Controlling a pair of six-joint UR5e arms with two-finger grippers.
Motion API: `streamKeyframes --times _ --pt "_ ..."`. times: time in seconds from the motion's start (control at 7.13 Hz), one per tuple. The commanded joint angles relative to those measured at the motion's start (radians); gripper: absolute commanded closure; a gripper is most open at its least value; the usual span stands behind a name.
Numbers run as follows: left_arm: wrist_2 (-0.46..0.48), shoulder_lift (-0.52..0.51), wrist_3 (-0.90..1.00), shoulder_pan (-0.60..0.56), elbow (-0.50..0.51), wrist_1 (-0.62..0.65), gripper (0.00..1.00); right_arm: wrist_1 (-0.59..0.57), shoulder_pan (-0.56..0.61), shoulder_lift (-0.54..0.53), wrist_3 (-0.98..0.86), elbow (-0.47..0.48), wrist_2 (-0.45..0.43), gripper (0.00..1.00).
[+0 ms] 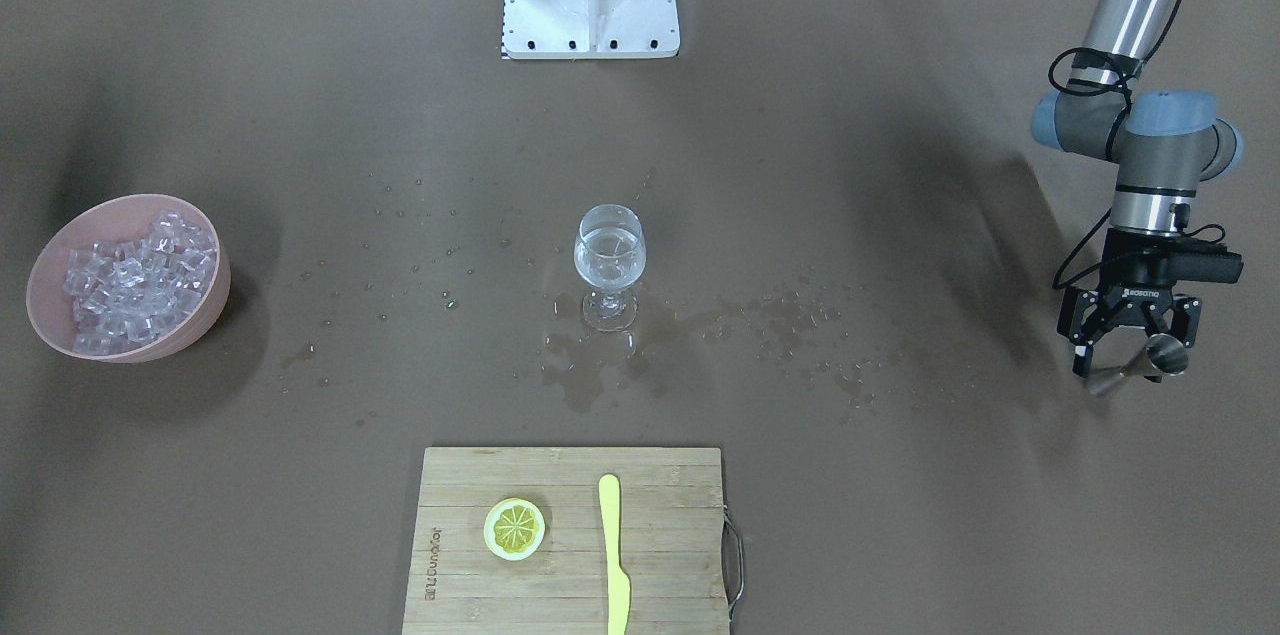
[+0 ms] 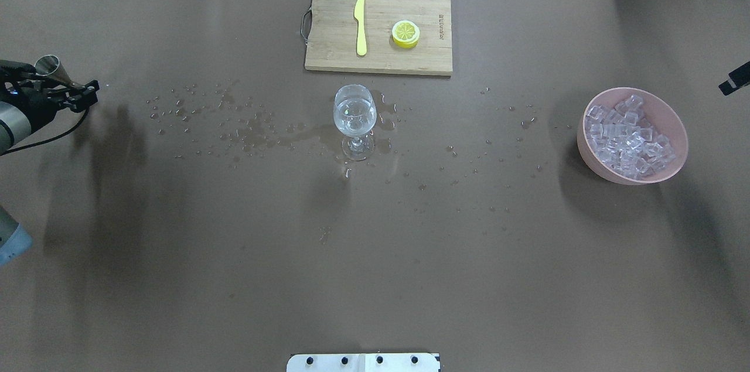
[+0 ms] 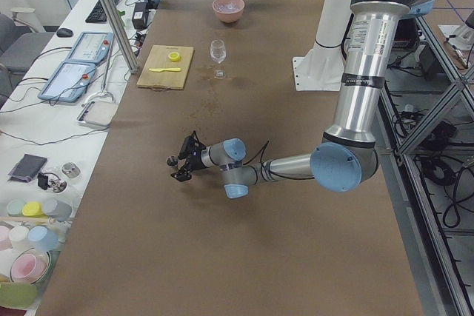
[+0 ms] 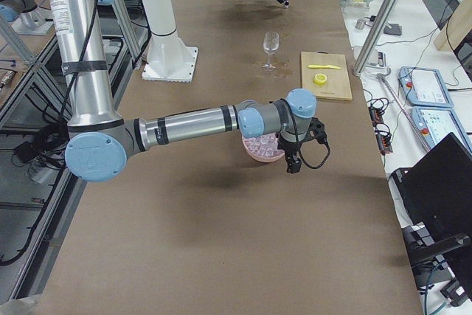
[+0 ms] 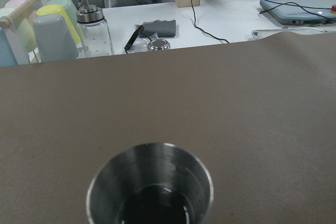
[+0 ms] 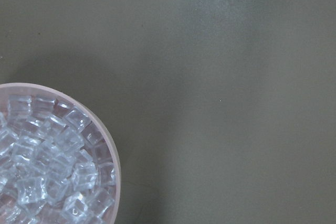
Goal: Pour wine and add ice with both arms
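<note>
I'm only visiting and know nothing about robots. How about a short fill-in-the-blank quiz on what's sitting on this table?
1. The ice cubes lie in a ___ bowl.
2. On the cutting board, the lemon slice lies beside a yellow ___.
3. The metal cup is held by the robot's ___ gripper.
4. The wine glass stands ___, not tipped over.

Missing words: pink; knife; left; upright.
</note>
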Motion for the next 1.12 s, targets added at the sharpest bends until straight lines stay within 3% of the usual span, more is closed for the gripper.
streamKeyframes --times 0.0,0.98 --pt "-0.002 0.000 -0.031 -0.001 0.006 0.007 0.19 0.000 0.000 -0.002 0.000 0.002 0.000 0.00" --pt "0.049 -0.008 -0.045 -0.007 0.004 0.016 0.20 0.000 0.002 -0.011 0.000 0.054 0.004 0.00"
